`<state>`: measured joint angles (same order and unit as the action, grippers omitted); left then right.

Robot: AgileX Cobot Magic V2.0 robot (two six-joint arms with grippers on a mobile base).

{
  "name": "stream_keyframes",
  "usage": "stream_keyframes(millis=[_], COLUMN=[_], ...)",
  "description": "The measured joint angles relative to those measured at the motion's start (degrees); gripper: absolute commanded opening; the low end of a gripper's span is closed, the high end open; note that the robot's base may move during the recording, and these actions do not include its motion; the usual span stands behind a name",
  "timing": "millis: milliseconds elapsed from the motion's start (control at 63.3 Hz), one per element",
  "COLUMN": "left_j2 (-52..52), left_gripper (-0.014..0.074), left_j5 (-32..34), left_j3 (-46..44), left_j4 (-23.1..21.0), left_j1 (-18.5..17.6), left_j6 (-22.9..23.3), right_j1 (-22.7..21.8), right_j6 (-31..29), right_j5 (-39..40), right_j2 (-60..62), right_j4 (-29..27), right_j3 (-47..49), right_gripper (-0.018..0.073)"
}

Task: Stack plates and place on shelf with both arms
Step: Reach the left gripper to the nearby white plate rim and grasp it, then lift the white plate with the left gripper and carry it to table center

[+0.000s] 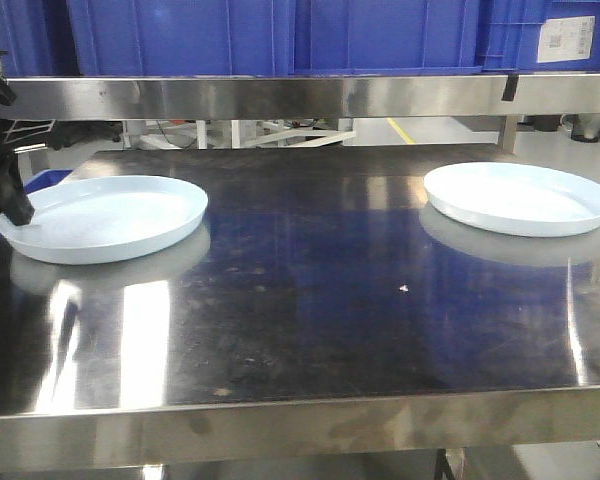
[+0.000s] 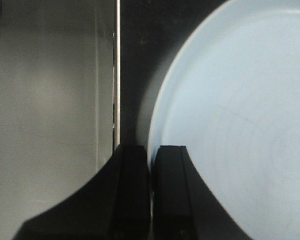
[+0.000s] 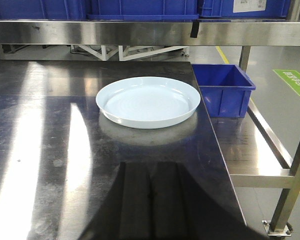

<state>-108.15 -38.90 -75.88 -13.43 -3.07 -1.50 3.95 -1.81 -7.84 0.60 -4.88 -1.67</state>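
Honestly, the left plate (image 1: 110,215) on the bench (image 1: 300,300) is clamped only at its rim by the left end effector (image 2: 151,148), so it could be tipped or dropped when lifted; the right end effector (image 3: 150,170) is seen closed, empty.

My front camera sits low at the worktop (image 1: 310,300) edge, facing the shelf (image 1: 280,97). The left wrist camera looks down past its tool (image 2: 151,149), very close on the left plate (image 2: 240,125) rim. The right wrist camera hangs back, facing the right plate (image 3: 147,101) and shelf, both shared with the front view
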Motion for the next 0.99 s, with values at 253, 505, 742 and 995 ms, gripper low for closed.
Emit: stream_keyframes(millis=[253,505,742,995], left_j2=[0.0,2.3,4.7,4.2], left_gripper=[0.0088,0.0088,0.0088,0.0088], left_j5=[0.1,-1.6,-7.0,-8.3], left_j3=[0.0,-4.2,-12.6,-15.3], left_j4=[-0.9,-1.5,-8.2,-12.1], left_j1=[0.0,0.0,-1.1,-10.7], left_j6=[0.0,0.0,-2.9,-4.6], right_j1=[0.0,0.0,0.0,0.0], right_j6=[0.0,0.0,0.0,0.0], right_j5=[0.0,0.0,0.0,0.0], right_j2=[0.0,0.0,0.0,0.0], right_j4=[0.0,0.0,0.0,0.0], right_j3=[0.0,0.0,0.0,0.0], right_gripper=[0.0057,0.0057,0.0057,0.0057])
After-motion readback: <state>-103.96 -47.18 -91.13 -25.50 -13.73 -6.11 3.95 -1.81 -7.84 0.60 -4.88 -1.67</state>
